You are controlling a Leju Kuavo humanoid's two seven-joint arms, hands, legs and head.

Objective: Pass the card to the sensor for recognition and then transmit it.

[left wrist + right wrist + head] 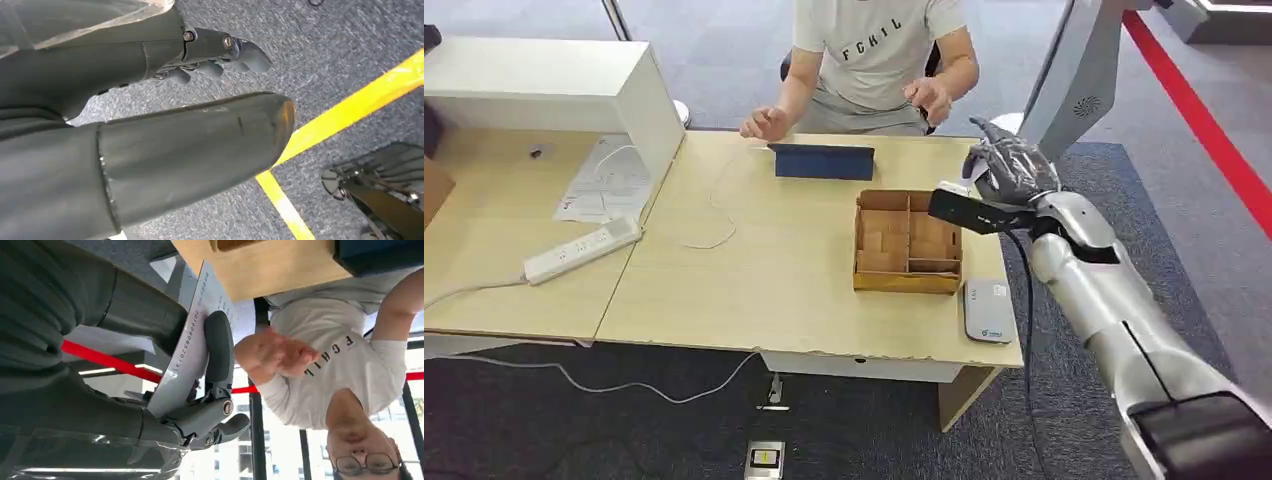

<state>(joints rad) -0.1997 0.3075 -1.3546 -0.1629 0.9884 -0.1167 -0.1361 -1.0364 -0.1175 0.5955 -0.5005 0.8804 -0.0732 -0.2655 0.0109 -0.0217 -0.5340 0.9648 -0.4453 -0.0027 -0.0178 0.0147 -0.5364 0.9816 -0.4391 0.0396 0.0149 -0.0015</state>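
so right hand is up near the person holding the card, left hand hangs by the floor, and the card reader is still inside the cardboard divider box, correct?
Not the last part. In the head view the card reader lies on the table beside the cardboard divider box, near the front corner, not inside it. The rest holds: the right hand holds the card near the person, and the left hand hangs over the floor.

Even, diffuse indoor light fills the head view; the pale wooden table (754, 270) shows soft shadows and no glare, and detail stays fairly sharp to the edges. In the left wrist view the dark grey left hand (150, 125) sits close to the lens, dim and slightly soft, while the grey carpet (340, 50) beyond it is grainy. In the right wrist view, bright windows (280, 450) beyond the right hand (150, 390) wash out, leaving it backlit and dark.
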